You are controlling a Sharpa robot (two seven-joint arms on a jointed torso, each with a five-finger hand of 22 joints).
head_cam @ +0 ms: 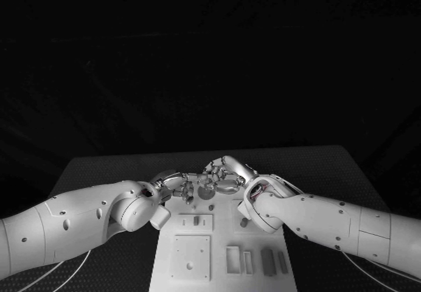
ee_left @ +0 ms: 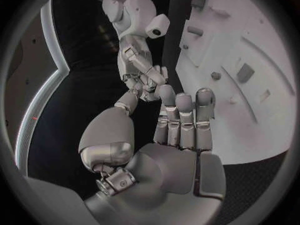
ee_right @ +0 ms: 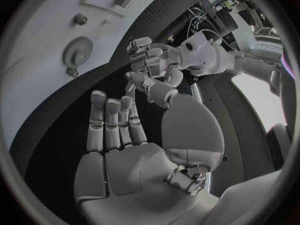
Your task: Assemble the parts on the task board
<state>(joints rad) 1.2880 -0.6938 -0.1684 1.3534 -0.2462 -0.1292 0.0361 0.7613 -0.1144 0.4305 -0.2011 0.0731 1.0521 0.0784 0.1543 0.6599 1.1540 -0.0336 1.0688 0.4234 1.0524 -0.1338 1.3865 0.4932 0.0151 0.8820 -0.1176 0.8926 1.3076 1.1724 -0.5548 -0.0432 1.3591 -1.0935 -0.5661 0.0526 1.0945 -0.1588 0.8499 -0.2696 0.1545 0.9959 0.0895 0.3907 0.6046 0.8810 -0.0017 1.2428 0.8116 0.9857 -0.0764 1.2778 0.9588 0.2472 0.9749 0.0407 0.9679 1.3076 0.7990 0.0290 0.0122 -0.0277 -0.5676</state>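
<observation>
The white task board (head_cam: pixel 219 236) lies lengthwise before me, and both hands meet over its far end. A grey gear (head_cam: pixel 206 192) lies flat on the board just below them, also seen as the gear (ee_right: pixel 78 52) beside a small peg (ee_right: pixel 80 19). My left hand (head_cam: pixel 176 184) has its fingers partly curled; I cannot tell whether they hold anything. My right hand (head_cam: pixel 230 174) has straight, close-set fingers (ee_right: pixel 111 125) and an empty palm. The left hand (ee_right: pixel 153 62) sits close to the right thumb. The right hand (ee_left: pixel 144 77) hovers over the board's far end.
Nearer me the board carries two square plates (head_cam: pixel 191 255), several upright narrow pieces (head_cam: pixel 248 261) and small pegs (head_cam: pixel 244 222). Black table (head_cam: pixel 105 167) surrounds the board on both sides and beyond. Both forearms reach in over the board's edges.
</observation>
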